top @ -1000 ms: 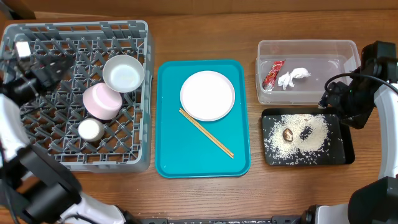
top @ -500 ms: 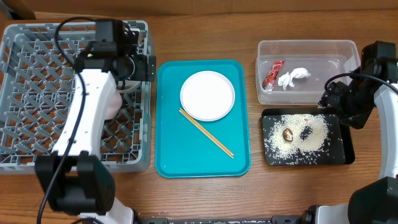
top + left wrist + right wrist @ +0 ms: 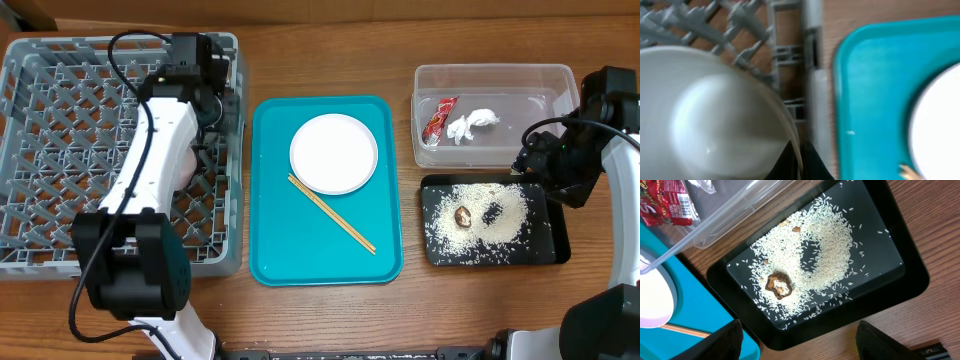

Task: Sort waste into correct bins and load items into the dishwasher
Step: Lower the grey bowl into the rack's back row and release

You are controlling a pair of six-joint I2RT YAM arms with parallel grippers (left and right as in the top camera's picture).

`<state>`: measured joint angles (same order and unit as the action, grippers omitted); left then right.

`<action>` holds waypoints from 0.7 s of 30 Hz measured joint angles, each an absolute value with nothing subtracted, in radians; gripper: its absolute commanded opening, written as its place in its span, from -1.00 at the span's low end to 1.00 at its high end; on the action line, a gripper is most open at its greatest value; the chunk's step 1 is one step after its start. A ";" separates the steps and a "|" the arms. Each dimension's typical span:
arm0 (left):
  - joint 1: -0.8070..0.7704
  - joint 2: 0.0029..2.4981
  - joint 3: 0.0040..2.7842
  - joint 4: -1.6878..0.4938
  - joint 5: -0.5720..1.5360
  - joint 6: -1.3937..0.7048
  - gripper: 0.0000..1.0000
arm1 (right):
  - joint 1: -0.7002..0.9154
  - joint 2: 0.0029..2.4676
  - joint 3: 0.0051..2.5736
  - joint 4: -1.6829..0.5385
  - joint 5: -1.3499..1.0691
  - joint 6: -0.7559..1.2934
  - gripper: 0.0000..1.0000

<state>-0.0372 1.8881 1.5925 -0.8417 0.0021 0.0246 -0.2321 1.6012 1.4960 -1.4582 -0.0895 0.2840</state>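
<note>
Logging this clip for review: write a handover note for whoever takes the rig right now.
Left gripper: at the rim of the pale bowl, which sits in the rack; whether it grips is unclear.
Right gripper: open, empty, above the black tray.
Done: wrapper and tissue are in the clear tub; rice and food bits are in the black tray.
Left: plate and chopsticks lie on the teal tray, not yet in the rack.
</note>
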 measured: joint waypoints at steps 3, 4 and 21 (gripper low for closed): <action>-0.027 1.865 1.634 -0.846 0.154 0.036 -0.92 | -0.232 1.601 1.496 -1.458 -0.089 0.284 0.48; -0.020 1.859 1.649 -0.846 0.214 0.045 -0.92 | -0.232 1.601 1.496 -1.458 -0.089 0.284 0.48; 0.482 2.101 1.724 -0.830 1.454 0.183 -0.92 | -0.232 1.601 1.496 -1.468 -0.089 0.284 0.48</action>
